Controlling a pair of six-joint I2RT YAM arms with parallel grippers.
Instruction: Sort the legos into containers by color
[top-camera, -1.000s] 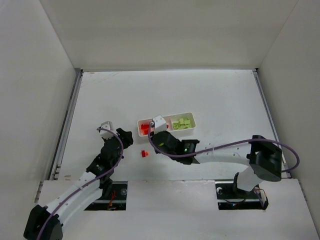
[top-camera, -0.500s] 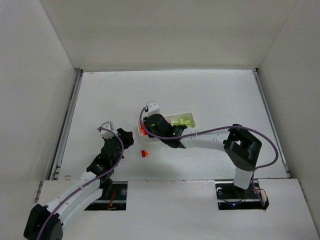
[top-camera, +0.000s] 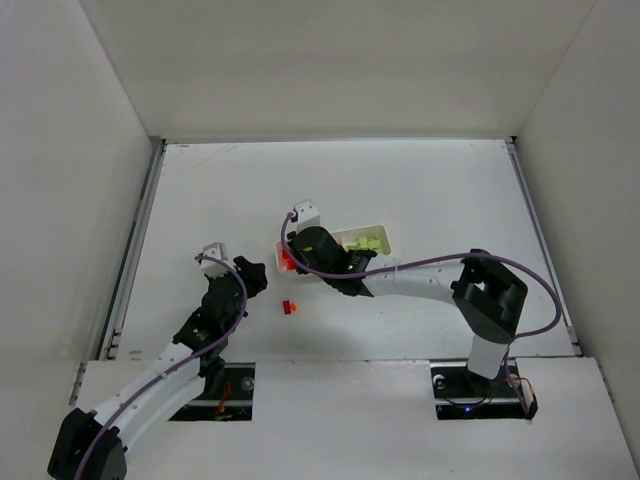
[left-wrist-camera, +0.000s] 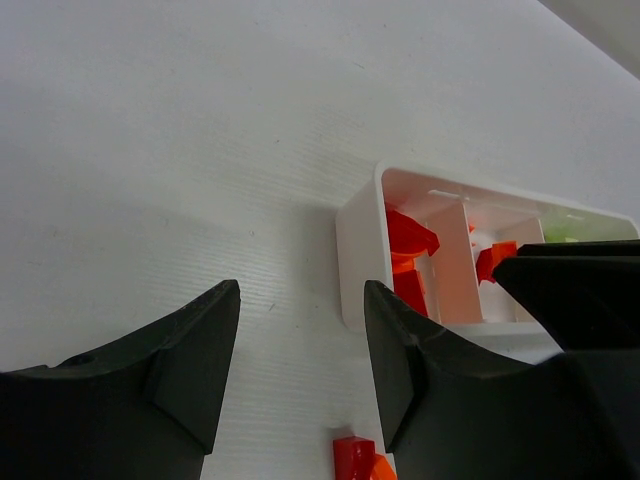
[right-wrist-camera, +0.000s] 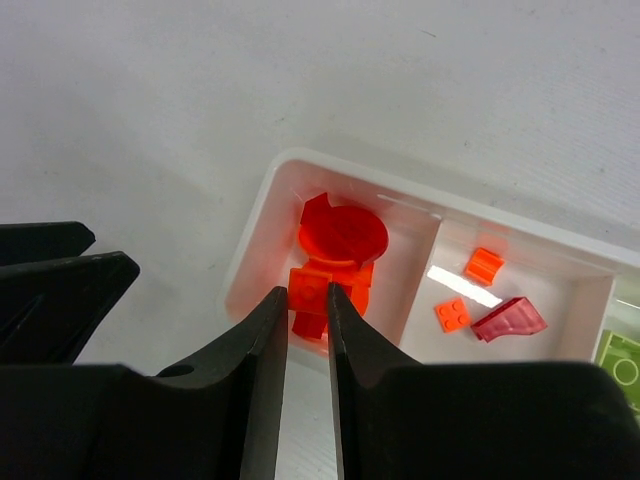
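The containers are three compartments of one white tray (top-camera: 380, 231) (right-wrist-camera: 250, 235) (left-wrist-camera: 355, 250). Red legos (right-wrist-camera: 345, 232) lie in its left compartment, orange ones (right-wrist-camera: 452, 314) and a dark red piece (right-wrist-camera: 510, 320) in the middle, and green ones (top-camera: 365, 243) on the right. My right gripper (right-wrist-camera: 308, 295) (top-camera: 292, 258) hangs over the left compartment, shut on a small red brick (right-wrist-camera: 312, 290) at its fingertips. My left gripper (left-wrist-camera: 300, 295) (top-camera: 255, 277) stands open and holds nothing, just left of the tray. A loose red lego (top-camera: 290, 307) (left-wrist-camera: 352, 458) lies on the table by its right finger.
White walls enclose the table on three sides, and a metal rail (top-camera: 135, 250) runs along the left edge. The right arm's link (top-camera: 420, 285) stretches low across the table in front of the tray.
The right gripper has swung from in front of the tray to above its left compartment, and its jaws have eased apart slightly. The left arm and the loose red lego have not moved.
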